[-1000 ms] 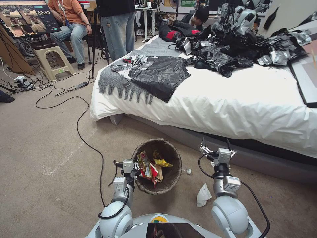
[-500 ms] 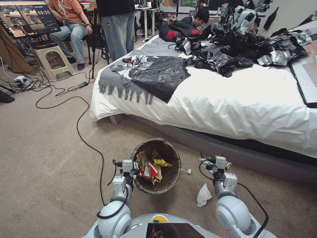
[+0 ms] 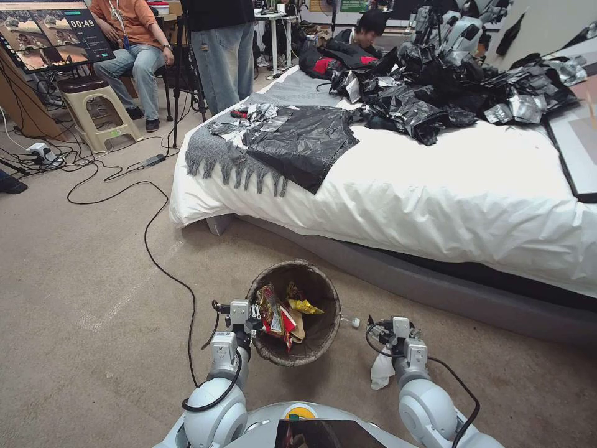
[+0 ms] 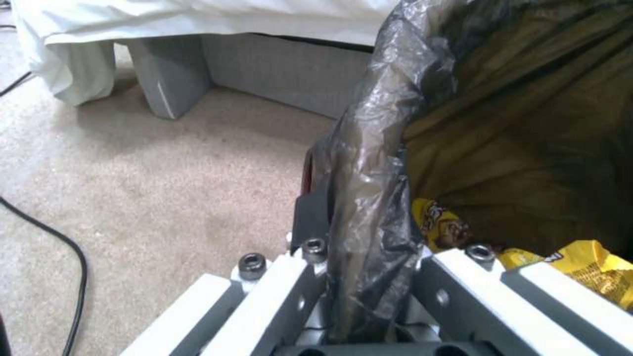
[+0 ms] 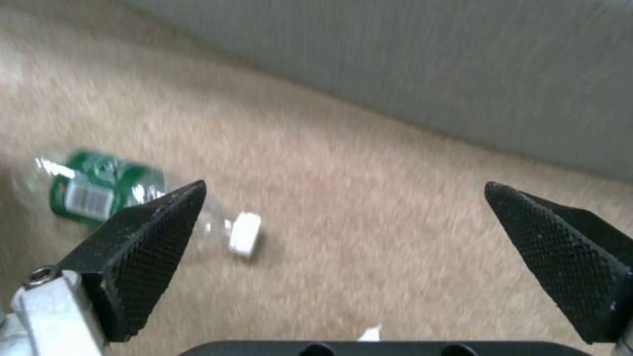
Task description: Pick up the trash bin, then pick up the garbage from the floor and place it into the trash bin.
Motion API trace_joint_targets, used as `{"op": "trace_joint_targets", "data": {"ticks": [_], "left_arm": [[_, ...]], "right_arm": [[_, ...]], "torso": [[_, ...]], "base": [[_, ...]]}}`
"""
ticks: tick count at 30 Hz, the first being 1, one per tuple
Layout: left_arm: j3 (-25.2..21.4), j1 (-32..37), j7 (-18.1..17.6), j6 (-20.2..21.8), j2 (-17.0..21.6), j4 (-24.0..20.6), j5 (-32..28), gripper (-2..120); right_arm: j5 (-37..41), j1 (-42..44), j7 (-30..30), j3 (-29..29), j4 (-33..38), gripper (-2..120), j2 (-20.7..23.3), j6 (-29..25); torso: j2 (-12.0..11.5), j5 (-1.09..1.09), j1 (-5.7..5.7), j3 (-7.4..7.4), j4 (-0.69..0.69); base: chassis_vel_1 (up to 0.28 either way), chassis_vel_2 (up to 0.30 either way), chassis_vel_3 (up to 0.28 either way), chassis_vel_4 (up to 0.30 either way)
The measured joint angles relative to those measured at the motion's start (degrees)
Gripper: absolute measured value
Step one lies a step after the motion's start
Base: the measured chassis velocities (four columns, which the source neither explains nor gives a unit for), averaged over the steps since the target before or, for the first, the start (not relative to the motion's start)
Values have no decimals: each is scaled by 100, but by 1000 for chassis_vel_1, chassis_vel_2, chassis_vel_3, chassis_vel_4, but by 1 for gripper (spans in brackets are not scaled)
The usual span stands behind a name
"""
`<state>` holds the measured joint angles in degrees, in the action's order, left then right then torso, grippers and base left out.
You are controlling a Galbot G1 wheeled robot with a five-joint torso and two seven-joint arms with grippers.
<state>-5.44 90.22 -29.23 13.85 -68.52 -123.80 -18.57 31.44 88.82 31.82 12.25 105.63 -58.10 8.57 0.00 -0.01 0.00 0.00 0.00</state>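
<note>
The trash bin (image 3: 323, 339), lined with a dark bag, stands on the carpet in front of me. Snack wrappers (image 3: 277, 314) lie inside it. My left gripper (image 3: 255, 311) is shut on its near-left rim; the left wrist view shows the bag-wrapped rim (image 4: 373, 198) pinched between the fingers (image 4: 316, 291). Right of the bin, my right gripper (image 3: 380, 328) is low over the floor and open (image 5: 344, 187), with nothing in it. A clear green-labelled bottle (image 5: 99, 190) lies on the carpet beside one fingertip; its white cap (image 3: 354, 322) peeks out by the bin. A white tissue (image 3: 380, 368) lies under the right wrist.
The bed's grey base (image 3: 472, 292) runs close behind the right gripper, with the white sheet (image 3: 435, 205) above. A black cable (image 3: 168, 274) crosses the carpet left of the bin. People and a stool (image 3: 93, 106) are at the far left.
My right arm has come down and back towards me, lowering its open gripper close to the floor beside the bottle and tissue. The left gripper and bin have stayed put.
</note>
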Motion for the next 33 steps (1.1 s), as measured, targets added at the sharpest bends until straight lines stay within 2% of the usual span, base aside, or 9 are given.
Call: {"op": "trace_joint_targets", "data": {"ticks": [10, 33], "left_arm": [[-12, 1, 2, -6, -40, 25, 15, 0], [-10, -60, 5, -12, -44, 69, 6, 0]], "right_arm": [[-108, -160, -248, -151, -761, 100, -289, -231], [-124, -238, -204, -368, -1499, 100, -780, -342]], "torso": [[0, 0, 0, 0, 0], [1, -6, 0, -1, 3]], "base": [[0, 0, 0, 0], [0, 0, 0, 0]]}}
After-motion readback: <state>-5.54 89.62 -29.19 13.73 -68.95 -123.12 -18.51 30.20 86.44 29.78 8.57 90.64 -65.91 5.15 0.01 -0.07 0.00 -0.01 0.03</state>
